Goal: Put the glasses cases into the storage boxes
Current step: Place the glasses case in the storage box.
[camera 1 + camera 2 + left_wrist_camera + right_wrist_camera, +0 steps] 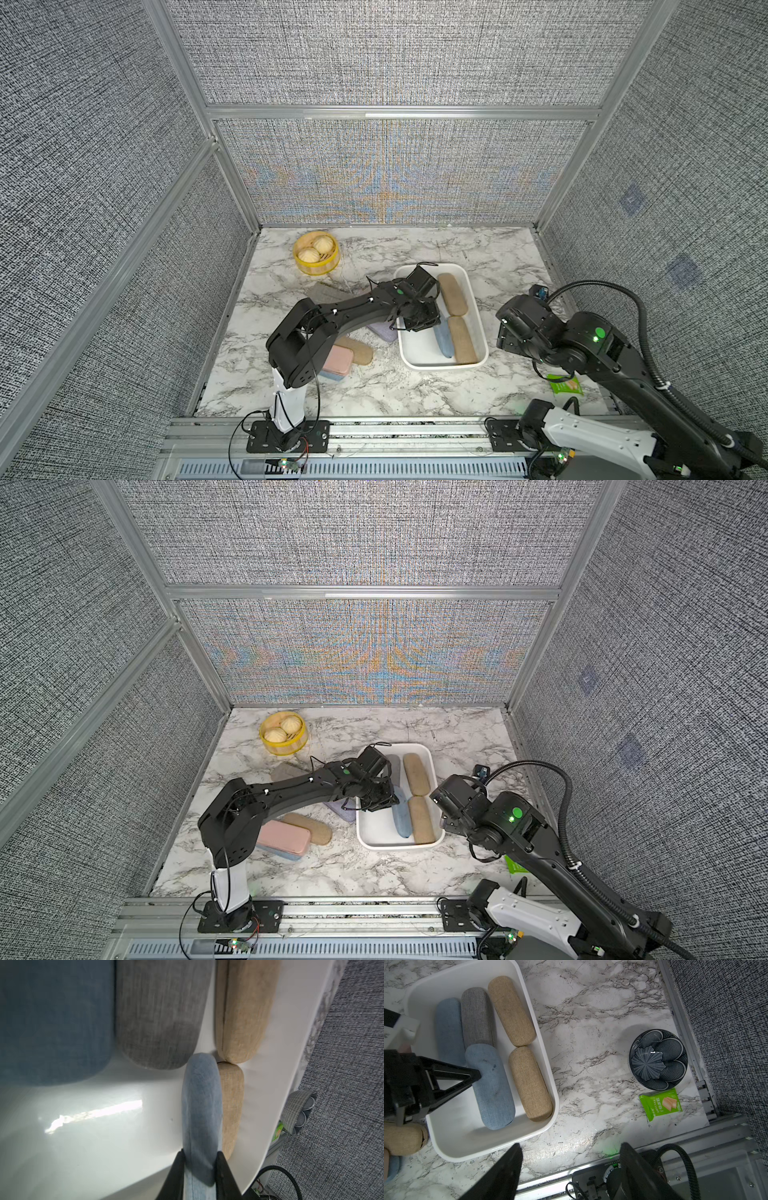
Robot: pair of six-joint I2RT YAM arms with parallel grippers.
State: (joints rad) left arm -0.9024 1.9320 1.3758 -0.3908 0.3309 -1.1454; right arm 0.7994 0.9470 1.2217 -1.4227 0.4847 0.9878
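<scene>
The white storage box point(445, 366) point(550, 1076) sits mid-table. In it lie two tan glasses cases point(511, 1011) point(530, 1083), a grey case point(476, 1016) and a blue case point(449, 1030). My left gripper point(200, 1153) point(419, 322) reaches into the box and is shut on one end of a light blue case point(201, 1105) point(490, 1088) point(442, 338). This case lies beside the nearer tan one, its gripped end over the grey case's end. My right gripper point(571, 1157) hangs open and empty over the table, right of the box near its front corner.
Left of the box, partly under the left arm, lie a pink case point(337, 360) on a blue one, a tan case point(360, 350), a lavender case point(382, 332) and a grey case point(328, 293). A yellow steamer basket point(316, 253) stands far left. A dark bowl point(658, 1059) and green packet point(660, 1103) sit right.
</scene>
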